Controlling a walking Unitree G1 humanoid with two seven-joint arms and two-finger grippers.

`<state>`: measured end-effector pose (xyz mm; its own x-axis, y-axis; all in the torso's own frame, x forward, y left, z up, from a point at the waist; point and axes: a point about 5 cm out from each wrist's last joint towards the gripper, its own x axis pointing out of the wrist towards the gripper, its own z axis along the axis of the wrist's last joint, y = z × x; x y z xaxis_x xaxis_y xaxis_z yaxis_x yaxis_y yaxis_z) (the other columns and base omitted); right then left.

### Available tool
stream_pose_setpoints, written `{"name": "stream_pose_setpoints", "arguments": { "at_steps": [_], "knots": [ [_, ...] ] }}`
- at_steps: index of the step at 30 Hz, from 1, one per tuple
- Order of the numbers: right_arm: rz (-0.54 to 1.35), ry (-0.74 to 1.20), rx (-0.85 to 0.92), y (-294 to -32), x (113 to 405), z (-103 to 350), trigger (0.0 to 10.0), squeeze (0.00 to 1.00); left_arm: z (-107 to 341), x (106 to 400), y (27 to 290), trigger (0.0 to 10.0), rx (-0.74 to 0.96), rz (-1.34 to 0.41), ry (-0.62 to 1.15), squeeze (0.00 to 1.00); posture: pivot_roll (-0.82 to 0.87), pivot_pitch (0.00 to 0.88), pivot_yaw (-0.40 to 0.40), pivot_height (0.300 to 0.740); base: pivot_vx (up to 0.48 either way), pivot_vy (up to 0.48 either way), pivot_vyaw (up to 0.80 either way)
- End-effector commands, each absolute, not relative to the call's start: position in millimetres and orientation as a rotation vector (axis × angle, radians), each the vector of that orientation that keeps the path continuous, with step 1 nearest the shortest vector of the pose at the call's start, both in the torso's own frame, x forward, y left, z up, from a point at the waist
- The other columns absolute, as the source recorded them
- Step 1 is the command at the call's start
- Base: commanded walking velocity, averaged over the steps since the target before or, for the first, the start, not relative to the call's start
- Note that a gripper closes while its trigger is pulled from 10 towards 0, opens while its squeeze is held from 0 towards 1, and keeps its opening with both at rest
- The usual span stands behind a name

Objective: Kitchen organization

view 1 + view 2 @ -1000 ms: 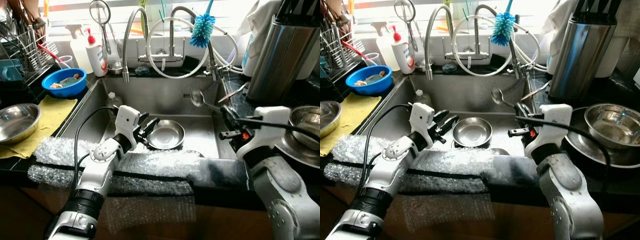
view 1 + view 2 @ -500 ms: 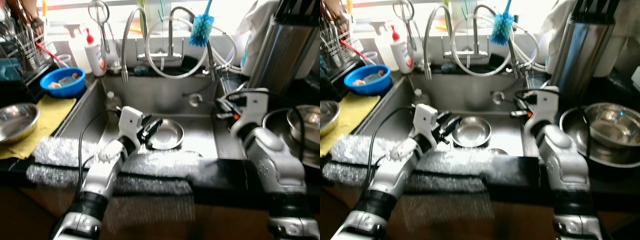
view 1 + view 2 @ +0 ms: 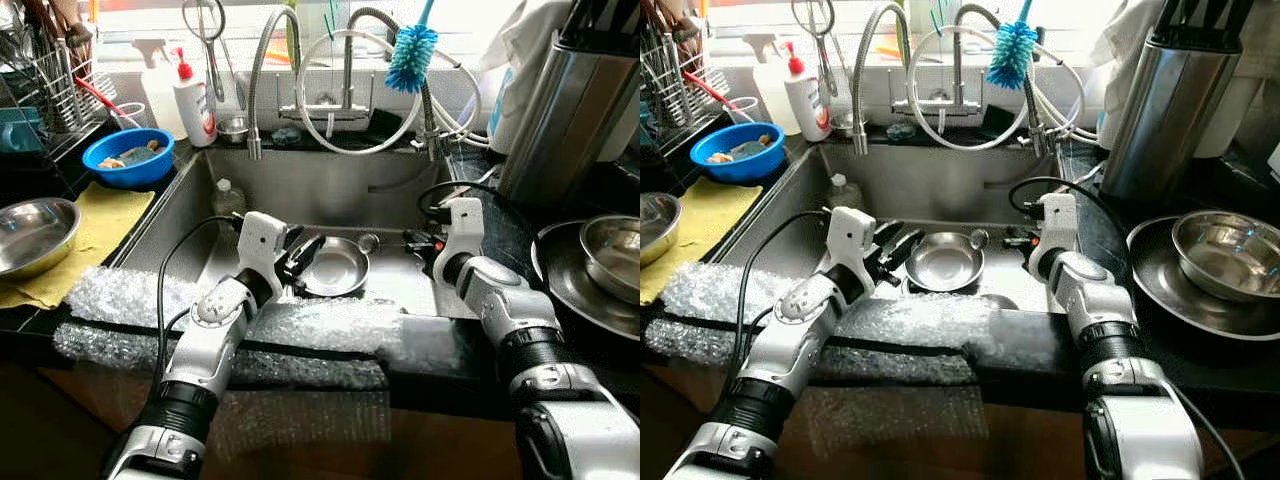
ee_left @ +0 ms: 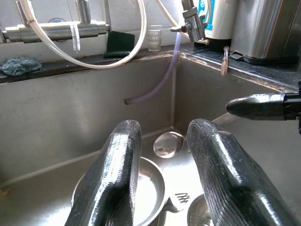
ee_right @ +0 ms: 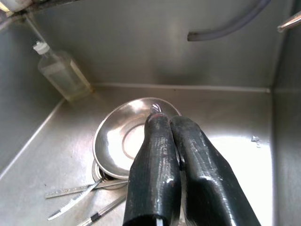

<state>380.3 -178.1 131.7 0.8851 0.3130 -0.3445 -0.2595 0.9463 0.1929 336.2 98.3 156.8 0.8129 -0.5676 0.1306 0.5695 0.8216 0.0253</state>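
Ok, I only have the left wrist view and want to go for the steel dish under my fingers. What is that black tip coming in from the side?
Observer: That is the right gripper, fingers pressed together on the handle of a spoon, over the sink.
Operator: Anything near the dish I could knock?
Observer: A clear bottle stands in the sink's back corner, on your left gripper's side, apart from the steel dish.
Operator: And under the dish?
Observer: In the right wrist view, loose cutlery lies on the sink floor by its near rim.
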Motion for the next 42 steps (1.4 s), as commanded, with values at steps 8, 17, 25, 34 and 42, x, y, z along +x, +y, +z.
{"name": "stream_pose_setpoints", "arguments": {
  "at_steps": [8,17,25,34,42],
  "knots": [
    [0.416,0.393,-0.104,-176,380,127,10.0,0.00,149,335,100,10.0,-0.013,-0.589,-0.097,0.00,-0.18,0.000,0.006,0.740,0.000,0.000,0.00],
    [0.413,0.398,-0.119,-180,380,123,10.0,0.29,148,333,98,10.0,-0.015,-0.596,-0.095,0.00,-0.17,0.000,0.006,0.740,0.000,0.000,0.00],
    [0.398,0.389,-0.116,-180,381,122,10.0,1.00,147,332,97,10.0,-0.016,-0.600,-0.093,0.00,-0.17,0.000,0.008,0.740,0.000,0.000,0.00],
    [0.299,0.179,-0.125,-186,391,154,10.0,0.00,146,330,96,10.0,-0.021,-0.603,-0.093,0.00,-0.16,0.000,0.011,0.740,0.000,0.000,0.00],
    [0.225,-0.132,-0.147,-188,382,213,10.0,0.00,146,330,95,10.0,-0.024,-0.606,-0.094,0.00,-0.17,0.000,0.019,0.740,0.000,0.000,0.00]
  ]
}}
